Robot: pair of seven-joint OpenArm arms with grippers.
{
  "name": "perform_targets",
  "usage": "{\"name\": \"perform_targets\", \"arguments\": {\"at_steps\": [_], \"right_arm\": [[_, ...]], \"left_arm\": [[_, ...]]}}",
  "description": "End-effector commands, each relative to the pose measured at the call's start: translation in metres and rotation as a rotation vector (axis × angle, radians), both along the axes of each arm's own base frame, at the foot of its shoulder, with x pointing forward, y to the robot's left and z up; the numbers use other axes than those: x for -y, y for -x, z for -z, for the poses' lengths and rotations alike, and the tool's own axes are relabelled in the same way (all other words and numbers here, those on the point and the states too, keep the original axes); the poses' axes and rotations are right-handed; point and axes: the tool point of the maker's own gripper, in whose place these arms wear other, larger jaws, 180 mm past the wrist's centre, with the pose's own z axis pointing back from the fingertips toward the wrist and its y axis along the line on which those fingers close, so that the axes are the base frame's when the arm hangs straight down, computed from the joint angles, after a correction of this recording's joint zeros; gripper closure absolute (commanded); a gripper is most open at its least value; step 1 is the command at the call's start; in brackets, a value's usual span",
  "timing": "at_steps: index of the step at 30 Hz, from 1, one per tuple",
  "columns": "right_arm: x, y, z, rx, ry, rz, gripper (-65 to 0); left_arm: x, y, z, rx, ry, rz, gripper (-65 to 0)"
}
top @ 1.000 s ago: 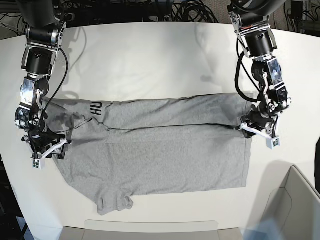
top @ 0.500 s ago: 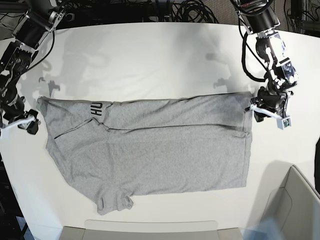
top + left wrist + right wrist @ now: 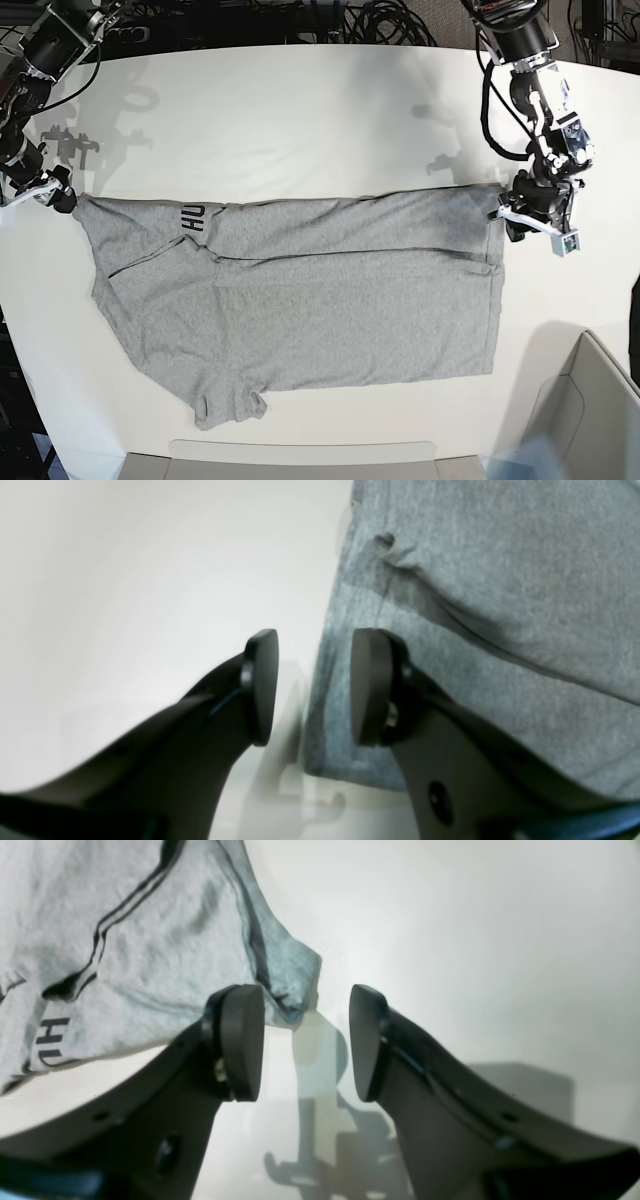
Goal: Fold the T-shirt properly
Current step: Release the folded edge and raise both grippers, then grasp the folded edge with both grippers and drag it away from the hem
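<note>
The light heather-grey T-shirt (image 3: 300, 290) lies spread on the white table (image 3: 300, 110), its upper part folded over so that black lettering (image 3: 192, 218) shows at the left. My left gripper (image 3: 530, 222) is open at the shirt's upper right corner. In the left wrist view the left gripper (image 3: 312, 685) has one finger over the table and one over the shirt's edge (image 3: 350, 630). My right gripper (image 3: 50, 195) is open at the shirt's upper left corner. In the right wrist view the right gripper (image 3: 305, 1040) hangs over that corner (image 3: 290, 980) and holds nothing.
A grey box (image 3: 590, 410) stands at the front right corner. A flat grey tray edge (image 3: 300, 460) runs along the table's front. Cables (image 3: 380, 20) lie behind the table's far edge.
Both grippers have left the shirt's edges and risen. The right gripper moved from the lower left edge up to the shirt's upper left corner. The left gripper moved up to the upper right corner.
</note>
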Motion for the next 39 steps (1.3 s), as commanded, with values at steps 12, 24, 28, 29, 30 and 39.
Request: {"name": "perform_targets", "arguments": {"at_steps": [12,24,28,29,30,39], "right_arm": [[-0.011,-0.033,0.006,0.057,-0.123,-0.041,-27.7],[-0.014,-0.037,0.009,0.054,-0.145,-0.037,-27.7],[-0.017,-0.037,0.011,0.036,-0.132,-0.059,-27.7],[-0.019,-0.037,0.013,0.022,-0.118,-0.075,-27.7],[-0.021,-0.037,0.015,0.012,-0.111,-0.084,-27.7],[-0.023,-0.037,0.016,0.007,-0.109,-0.090,-27.7]], "left_arm": [[-0.004,-0.011,-0.017,0.057,-0.019,0.003,-23.5],[0.001,0.017,0.010,-0.005,0.063,0.193,-31.9],[-0.008,0.021,0.032,-0.081,0.165,0.128,-32.0],[-0.009,0.023,0.037,-0.097,0.184,0.118,-32.0],[-0.011,0.026,0.040,-0.111,0.189,0.116,-32.0],[-0.011,0.032,0.044,-0.151,0.198,0.127,-32.0]]}}
